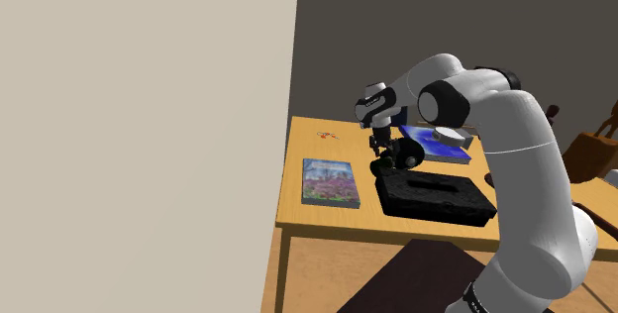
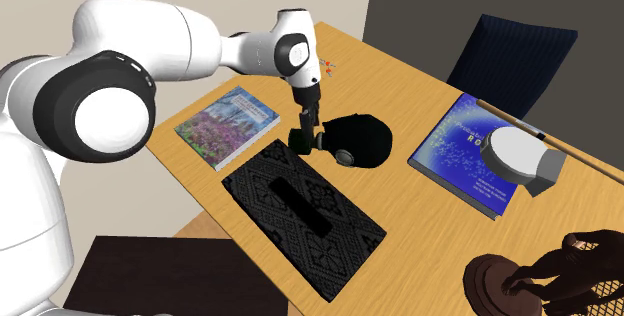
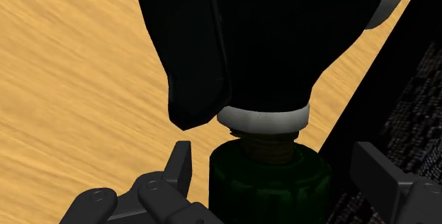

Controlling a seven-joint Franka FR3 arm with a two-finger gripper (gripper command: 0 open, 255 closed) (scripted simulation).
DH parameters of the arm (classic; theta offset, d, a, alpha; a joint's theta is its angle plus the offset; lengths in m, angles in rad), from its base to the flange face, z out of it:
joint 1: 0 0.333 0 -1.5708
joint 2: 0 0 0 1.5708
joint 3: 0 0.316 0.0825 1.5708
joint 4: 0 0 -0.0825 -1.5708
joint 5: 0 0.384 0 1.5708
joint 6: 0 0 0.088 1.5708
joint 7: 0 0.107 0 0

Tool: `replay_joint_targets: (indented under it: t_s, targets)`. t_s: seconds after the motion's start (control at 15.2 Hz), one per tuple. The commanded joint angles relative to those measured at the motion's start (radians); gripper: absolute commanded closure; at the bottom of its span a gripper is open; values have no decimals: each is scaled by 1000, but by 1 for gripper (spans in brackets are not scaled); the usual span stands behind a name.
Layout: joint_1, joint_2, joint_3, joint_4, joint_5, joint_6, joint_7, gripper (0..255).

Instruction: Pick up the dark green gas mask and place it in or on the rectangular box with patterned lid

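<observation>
Wrist view: the jaws are held apart astride the green canister (image 3: 273,180) of the gas mask (image 3: 283,38), without touching it, just beside the patterned box (image 3: 419,109).

In the shoulder view the arm (image 1: 525,153) covers one end of the blue book (image 1: 431,145) behind the black box (image 1: 436,197) and part of the white object (image 1: 451,135) lying on that book. The red speck (image 1: 328,135) on the table beyond the box is too small to tell. In the second exterior view the brown figurine (image 2: 545,279) past the box's end is cut by the lower edge. In the wrist view the gas mask (image 3: 283,38) beside the box runs off the upper edge and its green canister (image 3: 273,180) off the lower.
</observation>
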Motion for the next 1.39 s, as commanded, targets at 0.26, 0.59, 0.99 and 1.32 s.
replay_joint_targets:
  t_s: [0.26,0.59,0.99,1.32]
  targets:
    - [-12,27,5,-36,5,64,-7,0]
    - [-12,27,5,-35,5,64,-7,0]
    - [-12,28,5,-35,5,64,-7,255]
    - [-12,27,5,-36,5,64,-7,255]
